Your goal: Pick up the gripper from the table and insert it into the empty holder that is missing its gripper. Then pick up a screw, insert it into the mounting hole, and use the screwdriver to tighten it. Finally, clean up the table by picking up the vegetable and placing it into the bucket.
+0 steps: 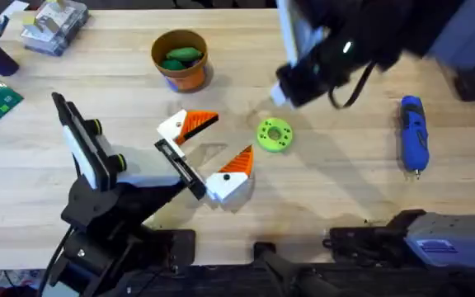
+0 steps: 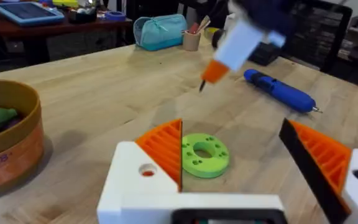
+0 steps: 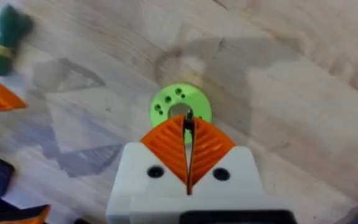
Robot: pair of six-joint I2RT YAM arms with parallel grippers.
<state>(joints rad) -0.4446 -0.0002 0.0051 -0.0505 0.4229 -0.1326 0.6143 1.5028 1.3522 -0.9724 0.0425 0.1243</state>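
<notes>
Screw [image 3: 189, 117] first: my right pincer [image 1: 280, 95] has its two orange pads pressed together on the small dark thing. It hangs above the worktop [image 1: 345, 190], just over a green disc [image 1: 273, 134] that lies flat on the planks. From the left wrist camera I see the same pincer from the side, with the dark tip poking down below the orange.

My left pincer [image 1: 233, 136] is held well above the middle of the worktop, spread wide and holding nothing. The green disc lies a little past its tips.

The gripper [image 1: 190, 124], white base and long orange wedge, lies with its base at the far end of the holder [image 1: 180, 165], the slim black bar. I cannot tell from here whether it is fully seated. A round hole in its white base faces the left wrist camera. The bulkier finger [image 1: 233, 175] sits at the bar's near end.

The screwdriver [image 1: 413, 132] lies on the right side of the worktop, well apart from both arms, with its metal tip toward me. The bucket [image 1: 180, 73] stands at the far side, upright, with a green vegetable [image 1: 180, 56] inside it.
</notes>
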